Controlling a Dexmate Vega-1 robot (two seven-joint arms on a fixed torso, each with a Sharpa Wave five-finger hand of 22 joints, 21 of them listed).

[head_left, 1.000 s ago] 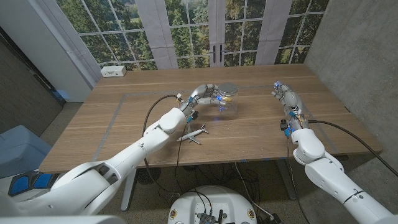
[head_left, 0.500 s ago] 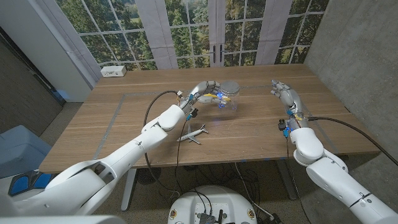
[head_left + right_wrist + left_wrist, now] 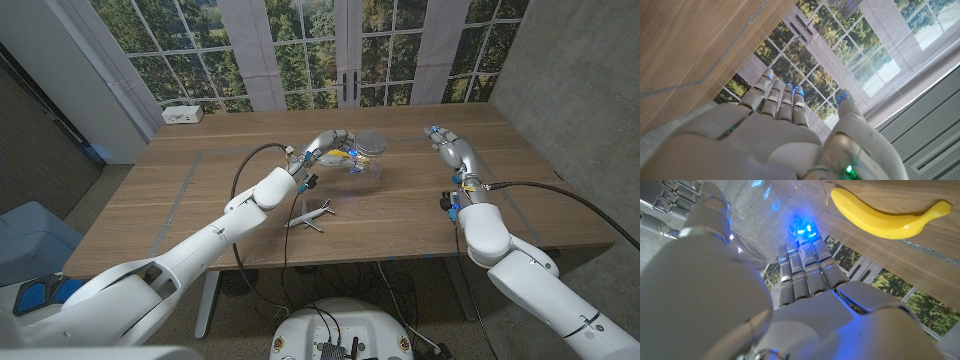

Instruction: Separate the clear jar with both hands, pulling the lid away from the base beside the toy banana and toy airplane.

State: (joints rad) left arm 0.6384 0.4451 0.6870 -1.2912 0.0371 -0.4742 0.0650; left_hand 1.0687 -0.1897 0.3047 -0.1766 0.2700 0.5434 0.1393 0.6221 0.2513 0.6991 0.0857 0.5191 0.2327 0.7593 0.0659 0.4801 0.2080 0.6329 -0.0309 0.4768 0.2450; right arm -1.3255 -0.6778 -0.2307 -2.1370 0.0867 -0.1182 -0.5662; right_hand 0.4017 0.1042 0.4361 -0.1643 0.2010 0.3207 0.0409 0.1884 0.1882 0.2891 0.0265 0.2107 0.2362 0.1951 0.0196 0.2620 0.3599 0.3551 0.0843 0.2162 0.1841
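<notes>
From the head view, the clear jar (image 3: 367, 160) is held upright above the wooden surface (image 3: 200, 195), a see-through cylinder with a flat grey lid (image 3: 369, 142) on top. The left robot hand (image 3: 330, 151) is wrapped around the jar's side, its smooth white and grey fingers curled against the clear wall, so it grips the base. A yellow toy banana (image 3: 341, 154) shows in a sliver just beside the jar, between it and the gripping fingers. The toy airplane (image 3: 311, 215), white and slim-winged, lies nearer the robot than the jar and apart from it. The right robot hand (image 3: 447, 143) hangs above the surface well to the other side of the jar, fingers loosely spread and holding nothing.

The left wrist view brings out what the head view hides: the glossy, curved transparent wall of the jar (image 3: 775, 215) pressed against the segmented grey fingers (image 3: 805, 272), lit by a blue glow, and the full smooth crescent of the banana (image 3: 885, 215) lying on the wood grain just beside the jar.

The right wrist view shows the right robot hand (image 3: 785, 135) from behind, fingers extended side by side, nothing in them, beside the edge of the wood surface (image 3: 690, 40).
</notes>
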